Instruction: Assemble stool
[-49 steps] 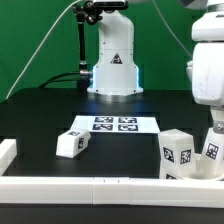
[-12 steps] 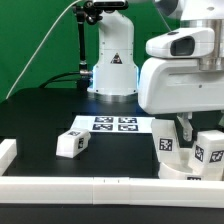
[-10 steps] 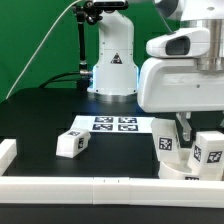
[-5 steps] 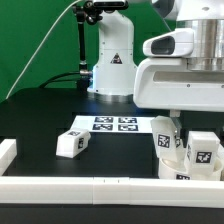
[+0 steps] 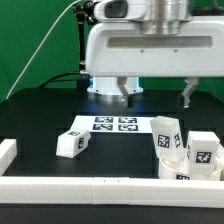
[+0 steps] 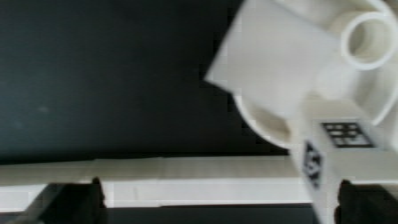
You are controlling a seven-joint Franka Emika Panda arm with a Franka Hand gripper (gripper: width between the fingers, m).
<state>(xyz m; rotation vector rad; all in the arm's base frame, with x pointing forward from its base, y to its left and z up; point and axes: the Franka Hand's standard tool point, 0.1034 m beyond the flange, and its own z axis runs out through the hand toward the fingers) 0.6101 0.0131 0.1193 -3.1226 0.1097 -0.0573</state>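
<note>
Exterior view: the arm's white housing fills the upper frame and hides most of what stands behind it. The gripper's two dark fingers hang under the housing.

The stool lies in parts at the exterior view's lower right. The seat is mostly hidden behind the front rail and cut off at the frame edge. A tagged leg and a second leg stand up from it. Whether they are fixed into the seat or only resting there cannot be told. A third leg lies alone on the black table, well apart from the others and just beside the marker board.

Wrist view: this view also shows the gripper. Its two dark fingertips sit wide apart at the frame's edge, with nothing between them. Beyond them are the rail and a blurred close-up of white stool parts. One part carries a tag and one has a round opening. The tagged part is a leg, and the one with the opening is the seat.
</note>
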